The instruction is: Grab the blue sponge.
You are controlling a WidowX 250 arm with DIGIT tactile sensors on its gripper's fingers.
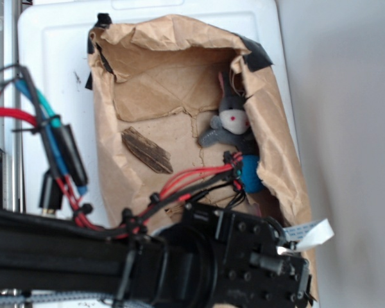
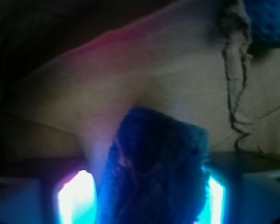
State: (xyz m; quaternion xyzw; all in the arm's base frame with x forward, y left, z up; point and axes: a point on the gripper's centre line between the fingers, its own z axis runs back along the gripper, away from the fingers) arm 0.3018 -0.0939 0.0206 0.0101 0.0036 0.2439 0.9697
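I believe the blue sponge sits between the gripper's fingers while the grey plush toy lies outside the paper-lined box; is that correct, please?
Not quite: the exterior view shows the plush toy inside the box, against its right wall. The sponge does sit between the fingers of the gripper, as the wrist view shows.

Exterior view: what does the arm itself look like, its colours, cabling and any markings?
The arm is matte black with boxy, bolted link housings. Red and black wires run along it, bundled with black zip ties; a white flat ribbon cable sticks out on one side. No markings are readable. In the wrist view the hand shows pale fingers glowing cyan-white.
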